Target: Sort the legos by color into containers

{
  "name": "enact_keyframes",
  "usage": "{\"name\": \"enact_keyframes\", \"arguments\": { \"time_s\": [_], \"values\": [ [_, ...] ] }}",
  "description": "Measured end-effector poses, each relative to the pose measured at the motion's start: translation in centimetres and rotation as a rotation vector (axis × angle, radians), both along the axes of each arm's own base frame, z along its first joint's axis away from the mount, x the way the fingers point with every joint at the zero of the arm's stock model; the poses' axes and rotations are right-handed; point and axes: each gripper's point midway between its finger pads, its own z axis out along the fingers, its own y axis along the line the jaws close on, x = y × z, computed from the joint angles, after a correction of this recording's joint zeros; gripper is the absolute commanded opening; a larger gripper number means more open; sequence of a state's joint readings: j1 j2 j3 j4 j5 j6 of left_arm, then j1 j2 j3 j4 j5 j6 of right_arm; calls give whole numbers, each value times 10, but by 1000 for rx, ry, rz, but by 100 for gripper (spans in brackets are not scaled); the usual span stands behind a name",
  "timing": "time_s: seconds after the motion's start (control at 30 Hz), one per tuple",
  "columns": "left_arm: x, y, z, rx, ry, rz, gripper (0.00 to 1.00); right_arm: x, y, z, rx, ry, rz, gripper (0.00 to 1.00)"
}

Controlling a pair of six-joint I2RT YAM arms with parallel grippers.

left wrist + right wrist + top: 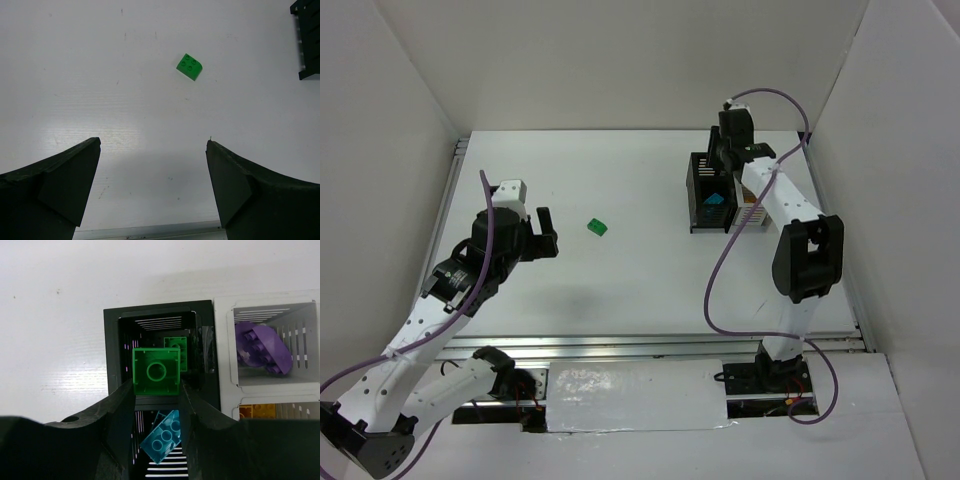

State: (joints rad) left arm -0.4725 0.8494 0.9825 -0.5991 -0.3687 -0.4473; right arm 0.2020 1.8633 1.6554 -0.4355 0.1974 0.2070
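My right gripper is shut on a green lego and holds it over the far black container, where another green lego lies. The near black container holds teal legos. A white container holds purple legos, and the other white one shows an orange lego. In the top view the right gripper hangs over the containers. A loose green lego lies on the table; it also shows in the left wrist view. My left gripper is open and empty, short of it.
White walls close in the table on the left, back and right. A metal rail runs along the near edge. A corner of a black container shows at the left wrist view's top right. The right arm's purple cable loops above the table.
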Motion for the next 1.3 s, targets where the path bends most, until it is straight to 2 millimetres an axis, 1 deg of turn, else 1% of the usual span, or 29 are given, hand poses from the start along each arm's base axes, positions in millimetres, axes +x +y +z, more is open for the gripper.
{"name": "enact_keyframes", "arguments": {
  "time_s": [0.1,0.13,0.2,0.27,0.3,0.33,0.43,0.53,0.67,0.8,0.83,0.9,0.93,0.97,1.0,1.03,1.07,1.13,1.17,1.2,1.27,1.3],
  "values": [
    [0,0,0,1,0,-1,99,1,0,-4,-1,8,0,12],
    [0,0,0,1,0,-2,100,1,0,-7,-2,14,1,18],
    [0,0,0,1,0,-3,99,4,1,-12,-4,25,1,24],
    [0,0,0,2,1,-4,100,7,2,-18,-5,34,2,34],
    [0,0,0,2,1,-4,100,7,2,-20,-6,39,2,37],
    [0,0,0,2,1,-4,99,8,2,-22,-7,43,3,49],
    [0,-1,0,1,1,-6,100,9,2,-23,-9,50,4,69],
    [0,-1,0,1,2,-8,100,10,3,-18,-10,42,6,74],
    [0,-1,0,0,2,-9,100,13,4,-11,-9,28,9,75],
    [0,-1,0,1,1,-9,100,11,7,-10,-11,32,26,75],
    [0,-1,0,0,1,-8,99,9,10,-9,-6,36,38,75],
    [0,0,0,1,0,-4,100,3,23,-5,6,44,92,75],
    [0,1,0,2,-2,2,100,-2,35,-1,7,42,134,78],
    [0,2,1,4,-5,12,100,-9,52,5,10,35,185,80],
    [0,5,1,6,-8,26,100,-17,74,12,11,25,252,83],
    [1,9,2,11,-12,49,100,-28,102,19,15,13,333,93],
    [0,13,2,11,-14,81,100,-41,132,23,24,6,412,100],
    [-2,26,2,23,-16,150,100,-71,190,29,38,-1,582,100],
    [-3,32,1,32,-15,187,99,-87,218,28,45,6,659,100],
    [-5,38,2,38,-18,218,99,-102,242,24,47,17,725,99],
    [-9,47,5,39,-30,262,100,-120,274,12,41,43,810,98],
    [-11,50,8,35,-43,275,99,-123,286,4,37,59,835,96]
  ]
}}
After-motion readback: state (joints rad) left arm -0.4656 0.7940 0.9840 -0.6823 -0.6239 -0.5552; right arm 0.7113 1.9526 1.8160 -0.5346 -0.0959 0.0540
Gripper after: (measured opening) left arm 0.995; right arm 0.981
